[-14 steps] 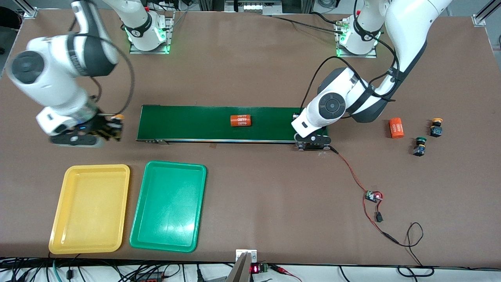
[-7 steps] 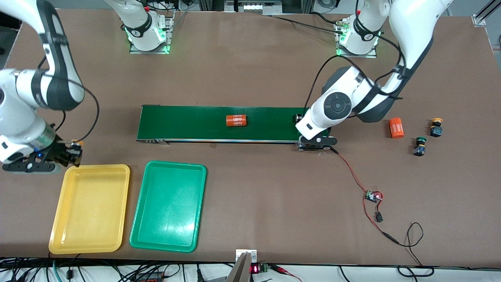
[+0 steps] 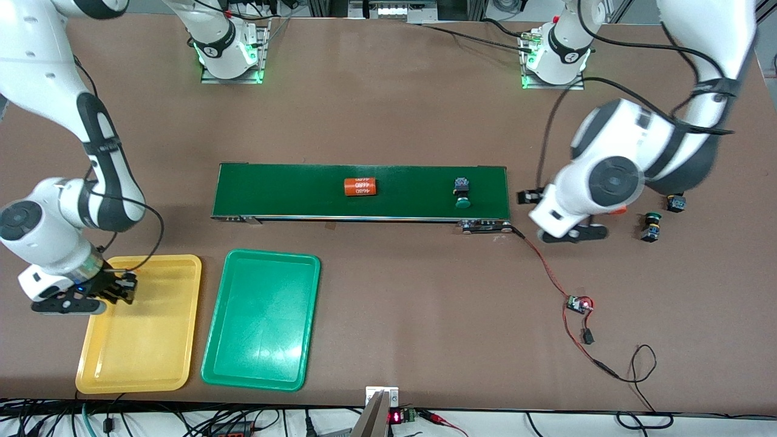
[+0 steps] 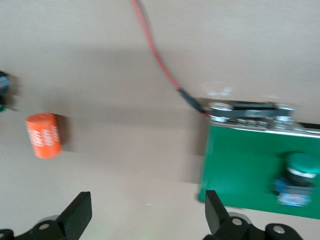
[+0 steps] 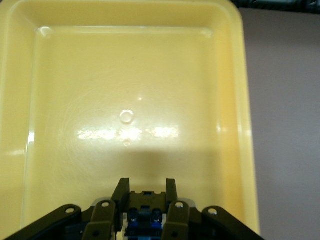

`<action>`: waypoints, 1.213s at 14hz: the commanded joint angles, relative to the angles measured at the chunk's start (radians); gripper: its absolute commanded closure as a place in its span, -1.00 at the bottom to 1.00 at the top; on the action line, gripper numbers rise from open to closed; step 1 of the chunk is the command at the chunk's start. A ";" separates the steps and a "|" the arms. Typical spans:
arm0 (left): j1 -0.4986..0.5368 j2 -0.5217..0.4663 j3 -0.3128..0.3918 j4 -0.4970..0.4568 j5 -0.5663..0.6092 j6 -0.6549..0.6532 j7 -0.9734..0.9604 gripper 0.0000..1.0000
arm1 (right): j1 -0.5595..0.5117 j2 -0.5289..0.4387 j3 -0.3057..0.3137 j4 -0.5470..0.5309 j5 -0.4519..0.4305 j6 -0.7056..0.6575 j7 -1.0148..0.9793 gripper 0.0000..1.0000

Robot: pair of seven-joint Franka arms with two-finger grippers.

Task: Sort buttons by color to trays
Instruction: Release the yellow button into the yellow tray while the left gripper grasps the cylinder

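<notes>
My right gripper (image 3: 123, 284) (image 5: 145, 189) is over the yellow tray (image 3: 152, 364) (image 5: 150, 75), at its corner toward the right arm's base. It is shut on a button (image 5: 144, 215) with a black body and blue base; the cap is hidden. The green tray (image 3: 261, 328) lies beside the yellow one. A green-capped button (image 3: 462, 194) (image 4: 297, 180) lies on its side on the conveyor belt (image 3: 291, 188). My left gripper (image 3: 567, 234) (image 4: 145, 220) is open and holds nothing, over the table just off the belt's end. Another green-capped button (image 3: 651, 224) lies on its side on the table, and one more button (image 3: 675, 203) is partly hidden by the left arm.
An orange cylinder (image 3: 360, 187) lies on the belt. A second orange cylinder (image 4: 44, 135) lies on the table under the left arm. A red wire (image 3: 546, 273) (image 4: 160, 65) runs from the belt's end to a small circuit board (image 3: 580, 303).
The left gripper opened, left the green-capped button on the belt and moved off the belt's end. The right gripper carried its button from beside the belt to over the yellow tray.
</notes>
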 commanded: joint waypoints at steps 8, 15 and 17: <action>0.393 0.084 -0.007 -0.210 0.187 0.146 0.390 -1.00 | 0.010 0.120 0.017 0.032 0.025 0.176 -0.010 -1.00; 0.482 0.094 -0.007 -0.395 0.293 0.420 0.406 -1.00 | 0.065 -0.122 0.017 0.009 0.035 -0.243 0.041 -1.00; 0.511 0.115 -0.007 -0.412 0.295 0.431 0.406 -0.92 | 0.080 -0.206 0.017 0.008 0.035 -0.415 0.092 -1.00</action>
